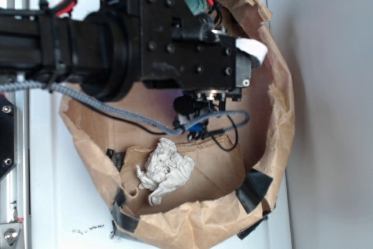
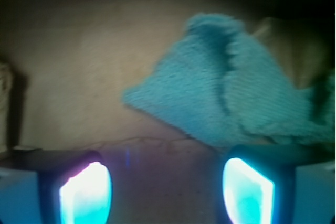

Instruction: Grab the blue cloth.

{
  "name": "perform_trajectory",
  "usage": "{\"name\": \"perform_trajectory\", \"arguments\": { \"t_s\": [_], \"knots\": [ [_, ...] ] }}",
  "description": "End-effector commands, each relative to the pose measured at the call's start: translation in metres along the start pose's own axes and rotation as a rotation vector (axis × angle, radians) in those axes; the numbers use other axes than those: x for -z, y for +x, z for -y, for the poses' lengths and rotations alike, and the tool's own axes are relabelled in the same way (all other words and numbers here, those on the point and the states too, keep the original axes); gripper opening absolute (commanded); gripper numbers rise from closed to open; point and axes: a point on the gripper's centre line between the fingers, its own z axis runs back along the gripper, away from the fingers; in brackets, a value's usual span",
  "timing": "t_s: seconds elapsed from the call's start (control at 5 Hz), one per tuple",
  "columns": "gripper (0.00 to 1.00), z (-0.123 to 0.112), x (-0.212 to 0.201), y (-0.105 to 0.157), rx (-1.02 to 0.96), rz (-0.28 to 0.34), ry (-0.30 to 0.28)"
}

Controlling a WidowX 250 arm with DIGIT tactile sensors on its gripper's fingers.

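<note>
The blue cloth is teal, fuzzy and rumpled, with a pointed corner toward the left. It lies on brown paper in the upper right of the wrist view. My gripper is open, with bare paper between its two glowing fingers. The right finger sits just below the cloth's near edge, and I cannot tell if it touches. In the exterior view only a small teal patch of the cloth shows behind the black arm, which hides the fingertips.
The arm hangs over a brown paper bag with upturned, crumpled walls and black tape patches. An off-white crumpled wad lies at the bag's near side. A grey cable droops under the arm.
</note>
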Motion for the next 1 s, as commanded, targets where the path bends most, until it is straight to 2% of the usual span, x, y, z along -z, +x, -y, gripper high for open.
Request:
{"name": "perform_trajectory", "arguments": {
  "t_s": [0.0,0.2,0.4,0.6,0.8],
  "knots": [
    [1.00,-0.007,-0.017,0.007,-0.021,0.069,0.002],
    [1.00,0.006,-0.069,-0.019,0.134,0.113,-0.089],
    [1.00,-0.008,-0.089,-0.002,0.202,0.223,-0.125],
    [1.00,-0.015,-0.089,0.010,0.190,0.258,-0.092],
    [1.00,-0.031,-0.068,0.035,0.152,0.232,-0.061]
  ]
}}
